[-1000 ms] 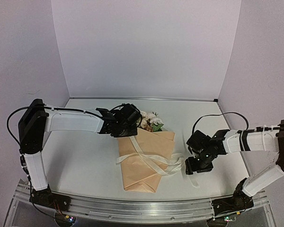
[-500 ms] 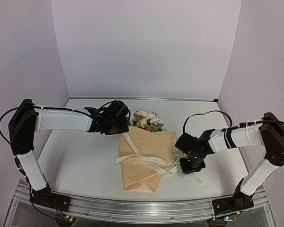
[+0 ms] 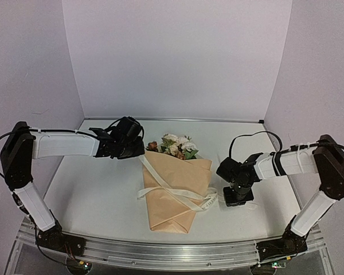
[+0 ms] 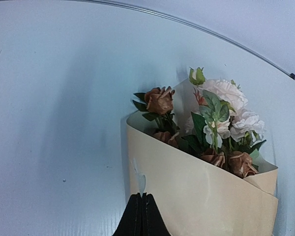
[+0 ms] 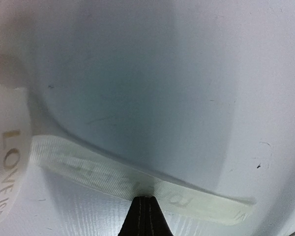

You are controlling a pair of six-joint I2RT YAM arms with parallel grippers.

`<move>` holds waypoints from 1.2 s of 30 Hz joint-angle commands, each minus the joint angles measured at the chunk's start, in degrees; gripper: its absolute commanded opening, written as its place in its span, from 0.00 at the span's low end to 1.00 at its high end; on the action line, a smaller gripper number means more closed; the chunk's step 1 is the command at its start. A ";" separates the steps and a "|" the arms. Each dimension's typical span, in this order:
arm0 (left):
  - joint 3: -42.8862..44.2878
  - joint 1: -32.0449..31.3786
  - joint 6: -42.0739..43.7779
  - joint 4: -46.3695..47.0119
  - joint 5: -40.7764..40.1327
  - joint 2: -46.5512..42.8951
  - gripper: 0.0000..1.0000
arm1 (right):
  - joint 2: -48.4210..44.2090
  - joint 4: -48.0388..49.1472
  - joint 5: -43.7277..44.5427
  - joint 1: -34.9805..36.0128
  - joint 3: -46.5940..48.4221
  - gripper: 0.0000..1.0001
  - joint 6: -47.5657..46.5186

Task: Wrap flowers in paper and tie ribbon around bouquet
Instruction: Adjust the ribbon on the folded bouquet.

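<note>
Wrapping looks done, paper (image 3: 173, 213) around the flowers (image 3: 175, 144). The ribbon (image 3: 178, 193) lies crossed but untied, left gripper (image 3: 140, 152) and right gripper (image 3: 239, 198) each clenched on a strand.

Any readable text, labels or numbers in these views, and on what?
"LOVE IS": on the ribbon, at the left edge of the right wrist view; whatever follows is cut off.
Print along the ribbon's strip at the right jaws: too faint to read.
Paper: no text.

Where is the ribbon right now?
In the top view the ribbon crosses the bouquet mid-table, held by the left fingers on one side and the right fingers on the other.
</note>
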 commanded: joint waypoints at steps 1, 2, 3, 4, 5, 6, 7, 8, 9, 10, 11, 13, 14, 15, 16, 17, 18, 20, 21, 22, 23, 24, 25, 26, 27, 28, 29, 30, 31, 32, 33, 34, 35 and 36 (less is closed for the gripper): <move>-2.02 2.64 1.55 1.97 0.72 -4.30 0.00 | 2.44 -3.80 -2.50 -3.17 0.83 0.00 0.97; -2.34 3.11 1.71 1.82 0.93 -4.66 0.00 | 2.70 -3.83 -3.09 -3.71 0.97 0.00 1.18; -2.68 3.74 1.86 1.63 1.08 -5.02 0.00 | 2.91 -3.87 -3.61 -4.22 0.99 0.00 1.36; -3.06 4.17 1.97 1.44 1.21 -5.40 0.00 | 2.99 -3.88 -3.98 -4.78 1.00 0.00 1.63; -3.45 4.65 2.04 1.24 1.31 -5.75 0.00 | 3.04 -3.93 -4.35 -5.43 0.98 0.00 1.79; -3.88 5.16 2.06 1.07 1.50 -6.16 0.00 | 3.04 -4.07 -4.47 -6.08 0.96 0.00 1.91; -4.21 5.75 2.06 0.90 1.65 -6.45 0.00 | 2.94 -4.20 -4.51 -6.53 0.85 0.00 1.98; -4.67 6.33 1.97 0.68 1.79 -6.87 0.00 | 2.74 -4.27 -4.50 -6.97 0.72 0.00 1.97; -5.19 6.81 1.85 0.52 1.95 -7.23 0.00 | 2.55 -4.32 -4.48 -7.39 0.62 0.00 1.85; -5.58 7.29 1.68 0.29 2.02 -7.53 0.00 | 2.10 -4.32 -4.38 -7.54 0.53 0.00 1.51; -5.90 7.78 1.48 0.01 2.08 -7.91 0.00 | 1.53 -4.33 -4.28 -7.61 0.45 0.00 1.07; -6.54 8.68 1.31 0.02 2.68 -8.49 0.00 | 0.04 -4.31 -4.50 -7.60 0.49 0.00 -1.12; -6.73 8.88 1.31 0.13 2.85 -8.73 0.00 | -0.84 -3.92 -5.29 -7.50 0.42 0.00 -2.52; -6.82 9.02 1.32 0.21 2.98 -8.94 0.00 | -1.71 -3.38 -6.30 -7.37 0.29 0.00 -3.94; -6.71 9.11 1.47 0.33 3.24 -8.97 0.00 | -2.72 -2.65 -6.38 -7.17 0.10 0.02 -5.32; -6.58 9.10 1.64 0.39 3.45 -8.89 0.00 | -4.17 -1.98 -6.09 -6.81 -0.15 0.06 -6.72; -6.43 9.14 1.72 0.43 3.70 -8.83 0.00 | -5.23 -1.14 -5.79 -6.34 -0.37 0.12 -8.68; -6.29 9.15 1.90 0.72 4.12 -8.72 0.00 | -7.38 0.58 -5.23 -5.58 -0.82 0.20 -11.67; -6.27 9.19 1.92 0.73 4.14 -8.66 0.00 | -8.47 2.32 -5.22 -5.25 -1.16 0.24 -13.03; -6.21 9.22 1.91 0.68 4.09 -8.59 0.00 | -9.35 4.16 -5.17 -4.82 -1.81 0.27 -14.95; -6.15 9.31 1.89 0.60 4.03 -8.56 0.00 | -10.15 5.98 -5.04 -4.14 -2.41 0.29 -16.92; -6.22 9.44 1.84 0.52 3.96 -8.59 0.00 | -10.76 8.00 -4.97 -3.46 -3.04 0.32 -18.77; -6.25 9.66 1.74 0.33 3.84 -8.63 0.00 | -11.10 10.03 -4.96 -2.83 -3.76 0.33 -20.79; -6.22 9.94 1.51 0.12 3.71 -8.69 0.00 | -11.19 12.96 -4.96 -2.18 -4.68 0.36 -22.91; -6.19 10.34 1.26 -0.07 3.71 -8.72 0.00 | -10.99 15.44 -5.10 -1.54 -5.46 0.39 -25.37; -6.15 10.76 1.04 -0.26 3.79 -8.73 0.00 | -10.72 17.54 -5.29 -0.89 -6.15 0.41 -28.11; -6.06 11.15 0.91 -0.37 4.08 -8.73 0.00 | -10.31 19.85 -5.48 -0.16 -6.86 0.43 -31.72; -5.97 11.51 0.78 -0.51 4.31 -8.66 0.00 | -9.99 21.22 -5.13 1.02 -7.40 0.46 -34.53; -5.96 11.88 0.68 -0.44 4.59 -8.73 0.00 | -9.69 23.23 -5.00 1.75 -8.12 0.49 -36.97; -6.01 12.07 0.54 -0.27 5.10 -8.83 0.00 | -9.44 24.82 -4.96 2.39 -8.78 0.51 -39.73; -6.13 12.16 0.43 -0.03 5.48 -8.99 0.00 | -9.08 26.95 -4.96 2.70 -9.57 0.51 -41.22; -6.30 12.21 0.33 0.24 5.86 -9.10 0.00 | -8.64 29.15 -4.96 2.94 -10.38 0.52 -42.47; -6.46 12.21 0.28 0.40 6.19 -9.21 0.00 | -8.06 31.16 -4.96 3.13 -11.06 0.53 -43.45; -6.62 12.22 0.17 0.62 6.44 -9.32 0.00 | -7.41 33.67 -4.96 3.44 -11.84 0.53 -44.84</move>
